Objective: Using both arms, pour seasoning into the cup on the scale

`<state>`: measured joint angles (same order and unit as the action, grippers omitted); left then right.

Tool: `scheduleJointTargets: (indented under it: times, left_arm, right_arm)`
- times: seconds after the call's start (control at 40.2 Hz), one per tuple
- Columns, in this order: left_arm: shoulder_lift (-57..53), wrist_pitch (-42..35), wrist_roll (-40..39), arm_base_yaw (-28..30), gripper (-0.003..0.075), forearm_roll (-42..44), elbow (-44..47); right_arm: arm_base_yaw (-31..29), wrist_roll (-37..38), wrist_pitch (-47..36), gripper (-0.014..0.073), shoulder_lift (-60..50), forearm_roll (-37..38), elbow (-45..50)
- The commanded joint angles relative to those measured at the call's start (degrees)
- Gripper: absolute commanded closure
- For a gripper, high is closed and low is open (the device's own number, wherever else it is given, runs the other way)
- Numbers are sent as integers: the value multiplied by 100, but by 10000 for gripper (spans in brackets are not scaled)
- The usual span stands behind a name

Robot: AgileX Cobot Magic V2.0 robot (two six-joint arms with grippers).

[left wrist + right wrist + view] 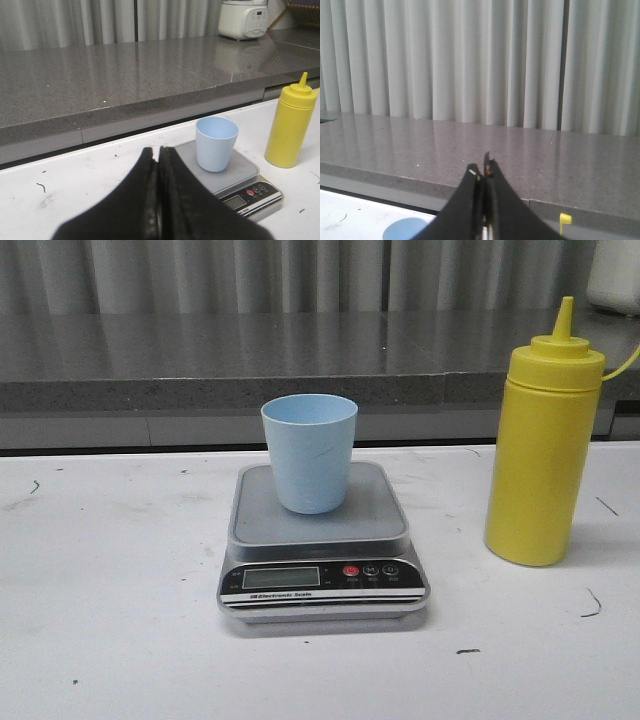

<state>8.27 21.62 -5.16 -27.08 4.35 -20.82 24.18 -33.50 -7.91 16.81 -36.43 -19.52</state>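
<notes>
The pale blue cup (309, 453) stands upright on the silver scale (321, 545) in the middle of the white table. The tall yellow seasoning bottle (543, 445) stands capped to the right of the scale, apart from it. Neither gripper shows in the front view. In the left wrist view my left gripper (156, 150) is shut with nothing in it, short of the cup (216, 143), scale (242, 180) and bottle (290, 128). In the right wrist view my right gripper (483, 171) is shut and empty, high above the table, with the cup's rim (402, 231) and the bottle's nozzle tip (565, 220) low in view.
A grey stone counter (250, 365) runs along the back of the table, with pleated curtains behind it. A white appliance (244, 18) sits on that counter at the far right. The white tabletop (110, 590) carries small dark scuffs.
</notes>
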Motion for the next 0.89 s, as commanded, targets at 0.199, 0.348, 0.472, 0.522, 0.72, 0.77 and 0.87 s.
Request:
scheduleJointTargets:
  times: [0.199, 0.348, 0.472, 0.522, 0.72, 0.77, 0.87]
  left_arm:
    - [57, -481, -37, -3, 740, -34, -146]
    - [19, -562, -37, -3, 740, -67, -37]
    - [-235, -816, -26, 220, 740, -186, 387]
    - [-424, -892, -26, 401, 740, -293, 601]
    - [-915, -1158, 11, 1535, 740, -840, 1450]
    - [-945, -1249, 11, 1870, 740, -840, 1611]
    - [-959, -1685, 11, 2417, 740, -840, 1939]
  right_arm:
    - [-7, -65, -303, 654, 36, 34, -207]
    - [-7, -65, -303, 654, 36, 34, -207]
    - [-7, -65, -303, 654, 36, 34, -207]
    - [-7, -65, -303, 654, 36, 34, -207]
    - [-7, -65, -293, 654, 36, 34, -201]
    - [-7, -65, -293, 654, 36, 34, -196]
    - [-7, -65, -293, 654, 36, 34, -187]
